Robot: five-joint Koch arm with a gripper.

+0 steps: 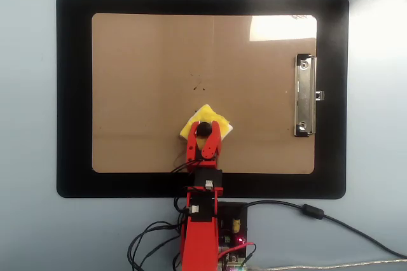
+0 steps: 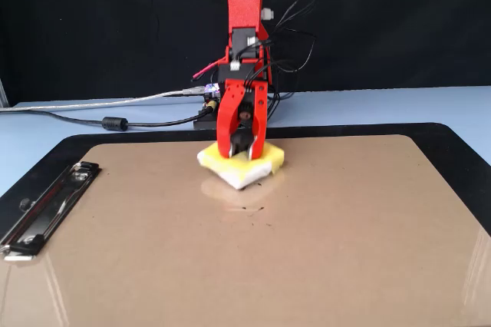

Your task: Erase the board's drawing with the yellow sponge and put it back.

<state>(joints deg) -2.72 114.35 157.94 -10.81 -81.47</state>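
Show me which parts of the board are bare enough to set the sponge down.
In the overhead view the board is bare left of the yellow sponge, and between sponge and metal clip. The far strip beyond the faint drawing remnants is also clear. The crowded spot is the near middle, where the end effector grips the sponge's knob.

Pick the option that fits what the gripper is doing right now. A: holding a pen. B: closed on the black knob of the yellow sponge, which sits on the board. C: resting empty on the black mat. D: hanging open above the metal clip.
B: the gripper grips the black knob of the yellow sponge, which rests on the board.
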